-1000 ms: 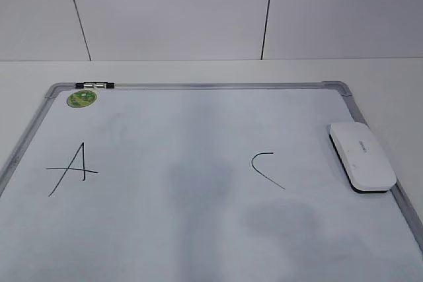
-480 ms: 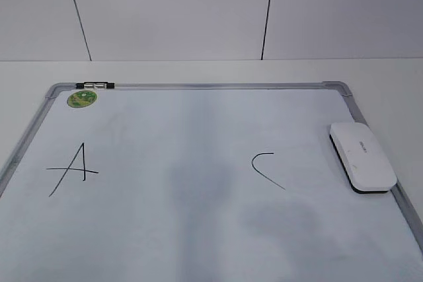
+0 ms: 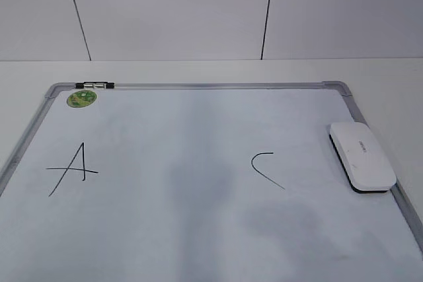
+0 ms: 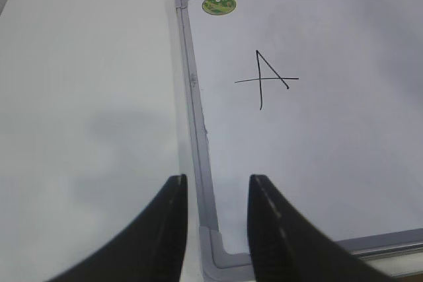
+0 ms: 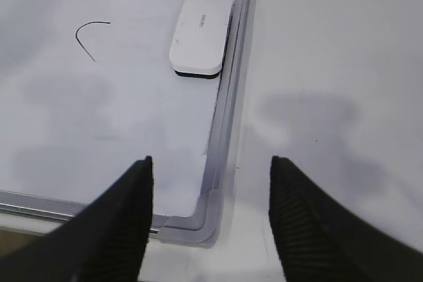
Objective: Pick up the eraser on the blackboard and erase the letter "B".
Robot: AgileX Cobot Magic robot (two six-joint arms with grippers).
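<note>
The white eraser (image 3: 362, 156) lies on the blackboard (image 3: 198, 229) by its right frame; it also shows in the right wrist view (image 5: 199, 33). Black letters "A" (image 3: 71, 168) and "C" (image 3: 266, 168) are on the board. No letter "B" shows between them, only a faint grey smudge (image 3: 198, 183). Neither gripper shows in the exterior view. My left gripper (image 4: 217, 186) is open and empty above the board's near left corner (image 4: 215, 255). My right gripper (image 5: 210, 166) is open and empty above the near right corner (image 5: 198, 226), well short of the eraser.
A round green sticker (image 3: 82, 98) and a small black clip (image 3: 94, 85) sit at the board's far left corner. The white table (image 3: 383, 77) surrounds the board, with a panelled wall behind it.
</note>
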